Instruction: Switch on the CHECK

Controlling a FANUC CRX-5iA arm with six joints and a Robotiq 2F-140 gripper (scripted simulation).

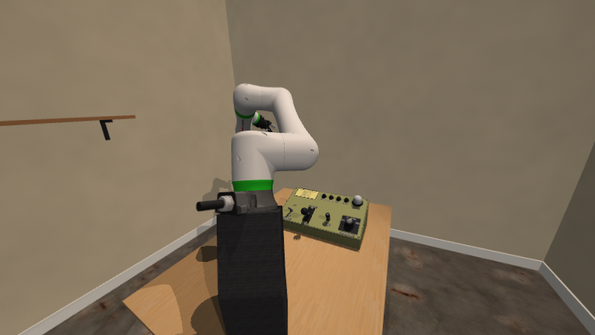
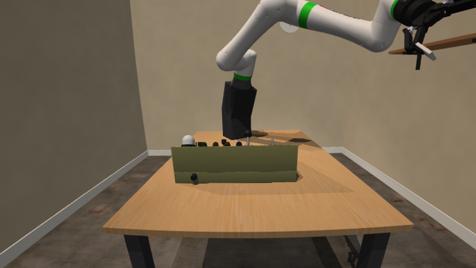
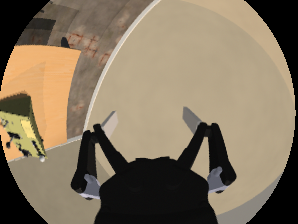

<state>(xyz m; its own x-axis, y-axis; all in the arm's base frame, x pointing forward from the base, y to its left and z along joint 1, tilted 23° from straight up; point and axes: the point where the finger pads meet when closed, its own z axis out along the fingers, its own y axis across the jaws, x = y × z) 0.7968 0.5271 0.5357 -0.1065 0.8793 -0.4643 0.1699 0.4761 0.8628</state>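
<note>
The olive-green console (image 1: 328, 238) (image 2: 233, 159) stands on the table. Its top carries a small metal toggle (image 1: 290, 211) at the left, a black-knobbed lever (image 1: 306, 212) in a slot, a small black-tipped stick (image 1: 327, 216), a grey knob (image 1: 349, 222) on a black square, several small dark round parts and a white dome (image 1: 357, 200) (image 2: 188, 140). The labels are too small to read, so I cannot tell which control is CHECK. My gripper (image 3: 150, 114) is open and empty, high up and well to the side of the console, facing the wall. The exterior view cuts off part of it.
The wooden table (image 1: 333, 283) (image 2: 233, 209) (image 3: 55, 75) bears the console and the arm's black pedestal (image 1: 251, 265) (image 2: 236, 113). A wall shelf (image 1: 66, 120) (image 2: 449, 41) is near the gripper in the exterior view. A black knob (image 2: 193, 177) sticks out low on the console's back side.
</note>
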